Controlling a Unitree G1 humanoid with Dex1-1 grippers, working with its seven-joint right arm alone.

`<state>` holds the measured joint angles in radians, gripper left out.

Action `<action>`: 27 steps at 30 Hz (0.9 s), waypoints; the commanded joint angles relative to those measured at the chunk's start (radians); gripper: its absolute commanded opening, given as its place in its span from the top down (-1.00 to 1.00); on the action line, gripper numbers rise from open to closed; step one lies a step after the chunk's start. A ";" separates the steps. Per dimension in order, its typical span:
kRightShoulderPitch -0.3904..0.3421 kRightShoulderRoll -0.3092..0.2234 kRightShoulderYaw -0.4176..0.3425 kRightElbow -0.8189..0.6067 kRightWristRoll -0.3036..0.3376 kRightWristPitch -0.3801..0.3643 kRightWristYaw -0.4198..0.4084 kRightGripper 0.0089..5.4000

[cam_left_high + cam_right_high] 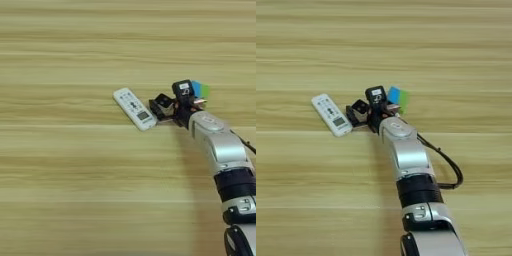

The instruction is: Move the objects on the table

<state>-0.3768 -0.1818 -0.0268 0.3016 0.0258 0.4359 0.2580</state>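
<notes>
- A silver forearm (408, 155) reaches up from the bottom edge over a tan wood-grain surface (466, 60).
- Its black tool (367, 107) sits between a white remote (331, 114) and blue (393, 95) and green (404, 99) bars.
- A black cable (448, 165) loops right.

Table (60, 190): light wood grain, streaked, matt. Remote (134, 108): white plastic, smooth, slight sheen. Forearm (408, 152): silver metal-look shell, glossy. Gripper (367, 111): black plastic, matt. Blue bar (393, 95), green bar (404, 98): smooth plastic.
</notes>
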 commanded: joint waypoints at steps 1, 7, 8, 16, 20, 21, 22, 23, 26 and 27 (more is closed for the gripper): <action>-0.073 -0.019 -0.001 -0.035 0.000 -0.009 -0.002 -0.98; -0.071 -0.020 0.009 -0.034 -0.005 0.003 0.008 -0.98; -0.071 -0.020 0.011 -0.033 -0.005 0.005 0.009 -0.98; -0.068 -0.024 0.021 -0.029 -0.007 0.012 0.015 -0.98; -0.069 -0.025 0.023 -0.026 -0.004 0.021 0.021 -0.98; -0.069 -0.026 0.023 -0.026 -0.003 0.024 0.022 -0.98; -0.069 -0.026 0.024 -0.025 -0.003 0.026 0.024 -0.98; -0.069 -0.026 0.024 -0.025 -0.003 0.028 0.025 -0.98; -0.070 -0.026 0.023 -0.024 -0.001 0.031 0.027 -0.98; -0.070 -0.026 0.022 -0.025 0.000 0.033 0.027 -0.98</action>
<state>-0.3827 -0.1929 -0.0012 0.3075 0.0191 0.4722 0.2831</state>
